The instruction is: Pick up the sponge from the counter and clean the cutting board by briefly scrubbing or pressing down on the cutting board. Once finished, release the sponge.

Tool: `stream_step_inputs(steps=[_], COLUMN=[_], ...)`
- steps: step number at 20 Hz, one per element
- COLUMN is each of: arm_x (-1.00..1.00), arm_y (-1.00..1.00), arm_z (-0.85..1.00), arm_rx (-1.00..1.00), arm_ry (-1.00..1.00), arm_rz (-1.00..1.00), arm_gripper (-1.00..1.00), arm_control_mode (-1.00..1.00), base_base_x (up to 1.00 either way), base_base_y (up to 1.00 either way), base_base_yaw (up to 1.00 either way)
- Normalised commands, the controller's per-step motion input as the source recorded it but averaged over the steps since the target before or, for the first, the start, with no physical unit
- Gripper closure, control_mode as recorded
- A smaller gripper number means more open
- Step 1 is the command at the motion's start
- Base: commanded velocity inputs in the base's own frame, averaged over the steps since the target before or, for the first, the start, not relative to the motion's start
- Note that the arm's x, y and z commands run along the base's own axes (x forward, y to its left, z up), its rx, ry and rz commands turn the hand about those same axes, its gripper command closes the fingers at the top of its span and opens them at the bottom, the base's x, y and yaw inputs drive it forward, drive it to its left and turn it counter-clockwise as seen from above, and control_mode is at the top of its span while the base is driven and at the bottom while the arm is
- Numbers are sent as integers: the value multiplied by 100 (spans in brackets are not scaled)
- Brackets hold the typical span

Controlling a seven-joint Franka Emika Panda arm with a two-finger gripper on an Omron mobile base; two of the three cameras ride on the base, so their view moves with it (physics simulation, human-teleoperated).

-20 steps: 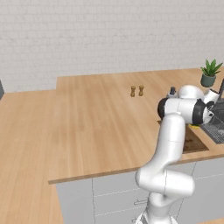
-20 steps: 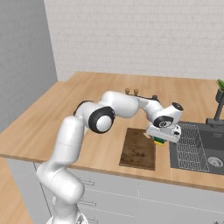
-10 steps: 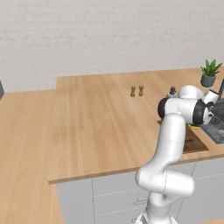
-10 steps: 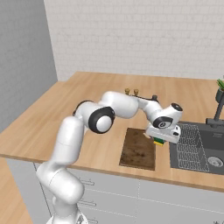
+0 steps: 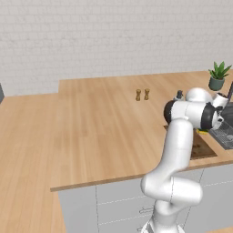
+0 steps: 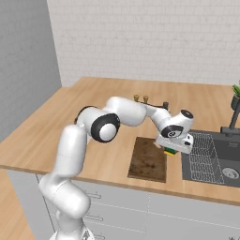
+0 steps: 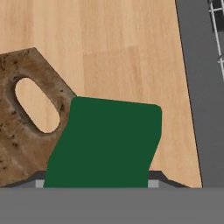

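**Sponge gripped, hovering at the board's far right corner**

The hand (image 6: pixel 171 148) is clamped on the sponge (image 7: pixel 105 142), carried just off the right edge of the cutting board (image 6: pixel 148 158), between board and sink (image 6: pixel 213 157). The pickup looks done; scrubbing is not yet. The next move likely calls for shifting left over the dark wood and pressing down. The light plank desk (image 5: pixel 91 123) also carries two small shakers (image 5: pixel 142 94) and a potted plant (image 5: pixel 218 76) at the far right, before a white brick wall (image 5: pixel 113 36).

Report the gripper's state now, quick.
Gripper: shut on the sponge, held at the cutting board's far right corner, beside the sink.
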Motion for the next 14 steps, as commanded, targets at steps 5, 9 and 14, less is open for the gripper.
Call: stream_step_inputs(steps=[5,9,14], arm_x=[-3,0,0], arm_y=[34,1,0], arm_z=[9,-10,-8], arm_rx=[-14,0,0], arm_ry=[-6,-8,-10], arm_rz=[-6,0,0], arm_gripper=[100,100,100], arm_control_mode=[-100,-100,-100], base_base_x=[0,0,0], base_base_y=[0,0,0], base_base_yaw=[0,0,0])
